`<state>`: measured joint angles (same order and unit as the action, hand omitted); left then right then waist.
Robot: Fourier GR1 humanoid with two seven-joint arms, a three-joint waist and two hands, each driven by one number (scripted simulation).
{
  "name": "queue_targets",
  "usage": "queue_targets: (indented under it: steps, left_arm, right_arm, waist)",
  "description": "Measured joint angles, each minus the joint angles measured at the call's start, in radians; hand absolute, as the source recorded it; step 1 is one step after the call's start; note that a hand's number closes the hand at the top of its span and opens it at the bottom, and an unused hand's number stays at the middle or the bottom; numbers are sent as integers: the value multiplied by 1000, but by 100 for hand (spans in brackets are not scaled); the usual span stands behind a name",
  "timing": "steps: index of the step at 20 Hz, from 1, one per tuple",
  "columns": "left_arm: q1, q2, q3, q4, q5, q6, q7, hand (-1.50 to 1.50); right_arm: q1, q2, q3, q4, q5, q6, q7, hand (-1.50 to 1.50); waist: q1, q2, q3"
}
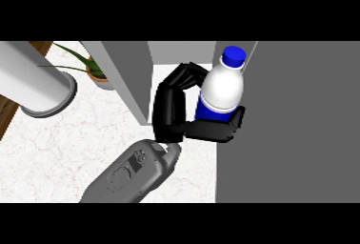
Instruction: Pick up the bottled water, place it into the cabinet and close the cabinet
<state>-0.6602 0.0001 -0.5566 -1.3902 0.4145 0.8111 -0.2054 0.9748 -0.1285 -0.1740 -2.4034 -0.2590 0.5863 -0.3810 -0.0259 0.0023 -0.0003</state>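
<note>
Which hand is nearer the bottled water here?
Left. The left hand is curled round the bottled water, fingers on its left side, thumb low across its blue label. The right hand does not show in this view, so its place cannot be told.

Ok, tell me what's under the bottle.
The hand curls its fingers round the bottle and covers its base. Below shows white counter beside a grey cabinet panel; whether the base touches anything is hidden.
</note>
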Motion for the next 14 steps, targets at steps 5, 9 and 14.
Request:
queue_targets:
  steps: [5, 9, 14]
  left_arm:
    - [-69, 0, 26, 142, 31, -8, -29, 150]
    - [-116, 0, 45, 233, 40, -20, -45, 150]
    - [-161, 0, 69, 348, 35, -37, -63, 150]
  right_arm:
    - [5, -6, -24, -2, -9, 9, 9, -150]
    - [-4, -17, -58, 10, -22, 24, 5, -150]
    - [-4, -29, -86, 10, -39, 36, 11, -150]
  waist:
    - [-4, 2, 0]
    - [-2, 1, 0]
    - [0, 2, 0]
